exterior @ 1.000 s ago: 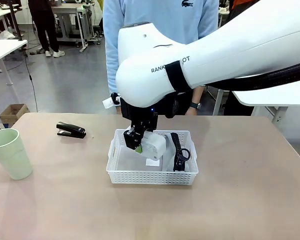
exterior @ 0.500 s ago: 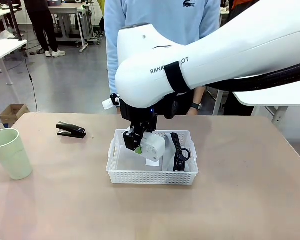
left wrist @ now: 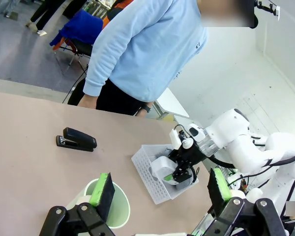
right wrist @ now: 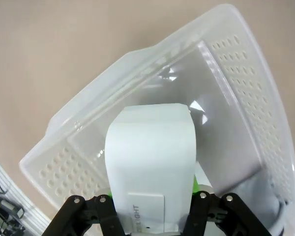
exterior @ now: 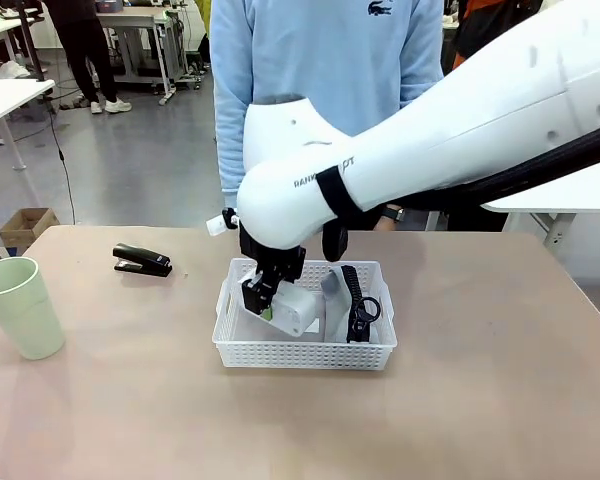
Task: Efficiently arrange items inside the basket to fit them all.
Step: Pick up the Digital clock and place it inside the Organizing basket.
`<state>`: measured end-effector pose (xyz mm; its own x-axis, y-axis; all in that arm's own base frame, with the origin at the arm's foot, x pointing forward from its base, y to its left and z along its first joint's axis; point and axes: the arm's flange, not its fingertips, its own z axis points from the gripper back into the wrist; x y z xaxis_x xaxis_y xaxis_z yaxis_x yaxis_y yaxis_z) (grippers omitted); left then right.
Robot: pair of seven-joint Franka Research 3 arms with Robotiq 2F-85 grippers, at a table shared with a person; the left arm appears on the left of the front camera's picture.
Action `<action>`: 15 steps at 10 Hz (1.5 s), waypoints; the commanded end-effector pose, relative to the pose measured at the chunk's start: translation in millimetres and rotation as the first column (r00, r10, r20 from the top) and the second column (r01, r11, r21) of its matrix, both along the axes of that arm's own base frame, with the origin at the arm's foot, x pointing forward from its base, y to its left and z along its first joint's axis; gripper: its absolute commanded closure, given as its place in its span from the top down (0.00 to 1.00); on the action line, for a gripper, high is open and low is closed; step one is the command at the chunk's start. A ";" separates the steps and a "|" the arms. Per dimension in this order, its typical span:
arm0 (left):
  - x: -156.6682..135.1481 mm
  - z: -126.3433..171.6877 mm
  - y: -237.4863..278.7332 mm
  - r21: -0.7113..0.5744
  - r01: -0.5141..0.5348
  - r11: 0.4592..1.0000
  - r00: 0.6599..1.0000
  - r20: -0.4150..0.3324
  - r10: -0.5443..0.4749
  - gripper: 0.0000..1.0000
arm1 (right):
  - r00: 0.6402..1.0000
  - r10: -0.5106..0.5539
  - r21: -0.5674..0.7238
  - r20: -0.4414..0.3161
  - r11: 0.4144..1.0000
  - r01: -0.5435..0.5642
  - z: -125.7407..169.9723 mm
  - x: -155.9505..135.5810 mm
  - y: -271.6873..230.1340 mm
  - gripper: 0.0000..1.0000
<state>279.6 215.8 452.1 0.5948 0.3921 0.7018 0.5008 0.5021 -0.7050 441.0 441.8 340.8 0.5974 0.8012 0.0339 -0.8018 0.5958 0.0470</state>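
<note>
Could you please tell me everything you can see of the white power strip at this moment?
The power strip is a smooth, white, plastic-looking block with one rounded end and a pale label with grey print near the other. The right pincer is shut on its labelled end and holds it tilted, rounded end down inside the left part of the basket, beside the grey pouch. Whether its end touches the basket floor cannot be told.

The front camera sits raised on the robot's side, facing across the counter (exterior: 480, 400) toward the person (exterior: 325, 90). The left wrist camera hangs high, tilted and well back. The right wrist one looks straight down from close in. All three share the basket (exterior: 305, 352).
</note>
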 end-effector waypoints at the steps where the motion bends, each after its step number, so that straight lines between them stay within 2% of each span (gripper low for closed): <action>1: 1.2 1.2 -0.3 -0.007 -0.003 1.000 1.000 0.027 0.004 1.00 | 0.999 0.035 0.011 0.023 0.999 -0.035 -1.1 -2.6 -8.2 0.54; 10: 1.2 1.2 -0.3 -0.007 -0.003 1.000 1.000 0.027 0.004 1.00 | 0.997 0.050 -0.050 -0.055 0.997 -0.053 -16.9 13.3 -12.8 0.54; 11: 1.2 1.2 -0.3 -0.007 -0.003 1.000 1.000 0.027 0.004 1.00 | 0.996 0.050 -0.051 -0.070 0.997 -0.054 -20.9 14.8 -11.2 0.63; 12: 1.2 1.2 -0.3 -0.007 -0.003 1.000 1.000 0.027 0.004 1.00 | 0.996 0.058 -0.071 -0.071 0.995 -0.063 -23.0 14.5 -10.0 1.00; 15: 1.2 1.2 -0.3 -0.007 -0.003 1.000 1.000 0.027 0.004 1.00 | 0.997 0.053 -0.061 -0.060 0.997 -0.057 -19.7 12.9 -14.0 1.00</action>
<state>279.6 215.8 452.1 0.5947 0.3919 0.7019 0.5011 0.5021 -0.7049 451.9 430.5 315.3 0.5647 0.8232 -0.0585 -0.8201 0.5677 0.0720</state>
